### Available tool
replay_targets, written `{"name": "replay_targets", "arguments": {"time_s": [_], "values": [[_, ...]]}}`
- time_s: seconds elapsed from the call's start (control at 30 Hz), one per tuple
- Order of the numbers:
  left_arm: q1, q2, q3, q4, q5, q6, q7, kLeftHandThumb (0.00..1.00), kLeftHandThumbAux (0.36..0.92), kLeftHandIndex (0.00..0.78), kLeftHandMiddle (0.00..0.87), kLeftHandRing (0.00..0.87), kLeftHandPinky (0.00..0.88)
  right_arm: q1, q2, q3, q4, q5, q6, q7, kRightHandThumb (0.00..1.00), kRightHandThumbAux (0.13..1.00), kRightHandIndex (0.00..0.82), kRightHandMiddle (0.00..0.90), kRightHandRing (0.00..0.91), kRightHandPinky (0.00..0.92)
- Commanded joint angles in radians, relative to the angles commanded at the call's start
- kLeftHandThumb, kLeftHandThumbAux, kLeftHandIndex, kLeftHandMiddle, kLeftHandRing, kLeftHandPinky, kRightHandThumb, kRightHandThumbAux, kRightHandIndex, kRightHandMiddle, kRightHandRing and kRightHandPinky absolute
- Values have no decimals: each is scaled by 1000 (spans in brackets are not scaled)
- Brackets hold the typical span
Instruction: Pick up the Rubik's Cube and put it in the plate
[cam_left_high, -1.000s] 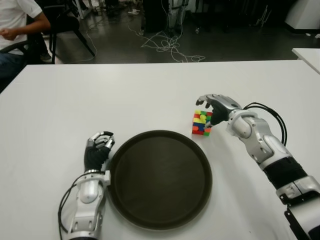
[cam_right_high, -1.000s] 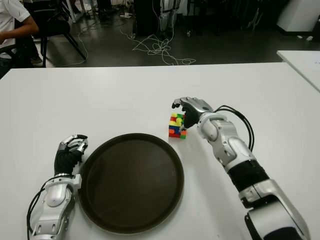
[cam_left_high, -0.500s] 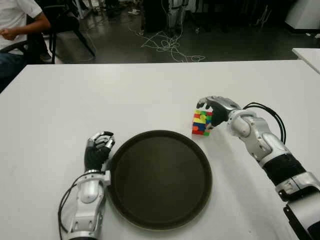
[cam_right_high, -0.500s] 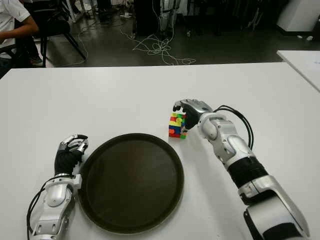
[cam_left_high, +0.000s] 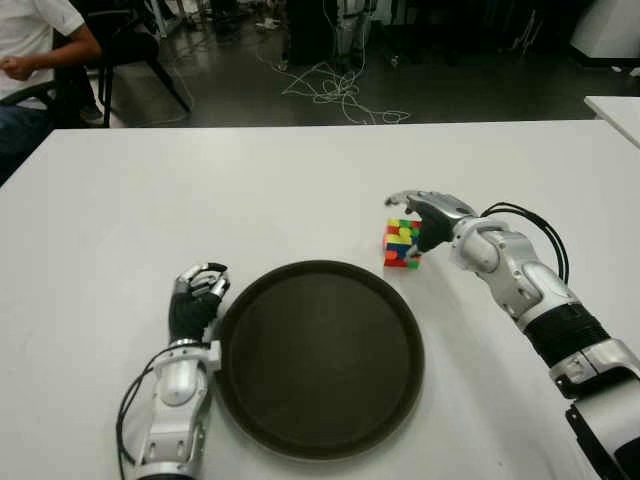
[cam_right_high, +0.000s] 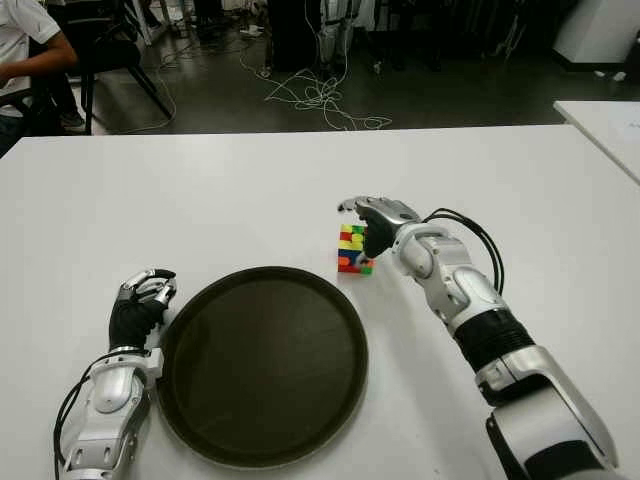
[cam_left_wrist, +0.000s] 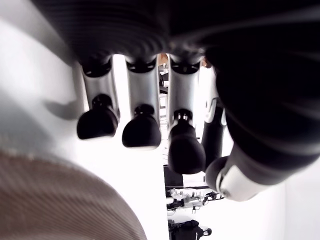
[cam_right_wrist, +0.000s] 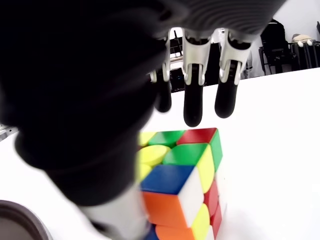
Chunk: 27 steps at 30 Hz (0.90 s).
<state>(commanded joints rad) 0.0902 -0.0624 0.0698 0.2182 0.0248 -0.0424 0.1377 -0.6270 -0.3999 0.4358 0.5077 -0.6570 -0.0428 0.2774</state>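
Right now the Rubik's Cube (cam_left_high: 402, 244) sits on the white table (cam_left_high: 250, 190), just beyond the far right rim of the round dark plate (cam_left_high: 318, 357) and not in it. The right hand (cam_left_high: 425, 212) arches over the cube with its fingers (cam_right_wrist: 193, 102) spread above the top face and the thumb beside the near side, not yet closed on it. The left hand (cam_left_high: 196, 297) shows just left of the plate, fingers curled, holding nothing.

The right hand (cam_left_high: 418, 212) covers the Rubik's Cube's (cam_left_high: 401, 245) far right side, and whether its fingers touch it stays unclear.
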Motion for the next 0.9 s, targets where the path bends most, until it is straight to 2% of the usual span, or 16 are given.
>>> {"name": "replay_targets", "arguments": {"time_s": [0.13, 0.33, 0.63, 0.9], "values": [[-2, 1, 0, 5, -1, -3, 0, 708, 705, 444, 809, 825, 812, -3, -7, 1, -11, 2, 4, 45, 0, 721, 2, 4, 5, 7], [-3, -2, 5, 7, -19, -15, -12, 709, 704, 444, 813, 829, 820, -5, -9, -2, -24, 0, 13, 85, 0, 619, 0, 0, 0, 0], [-3, -2, 4, 12, -13, -19, -6, 709, 705, 444, 813, 830, 819, -2, -11, -7, -41, 4, 21, 112, 0, 588, 0, 0, 0, 0], [-4, 0, 4, 21, -7, -28, -6, 708, 706, 444, 813, 831, 819, 3, -10, -12, -50, 8, 24, 118, 0, 598, 0, 0, 0, 0]]}}
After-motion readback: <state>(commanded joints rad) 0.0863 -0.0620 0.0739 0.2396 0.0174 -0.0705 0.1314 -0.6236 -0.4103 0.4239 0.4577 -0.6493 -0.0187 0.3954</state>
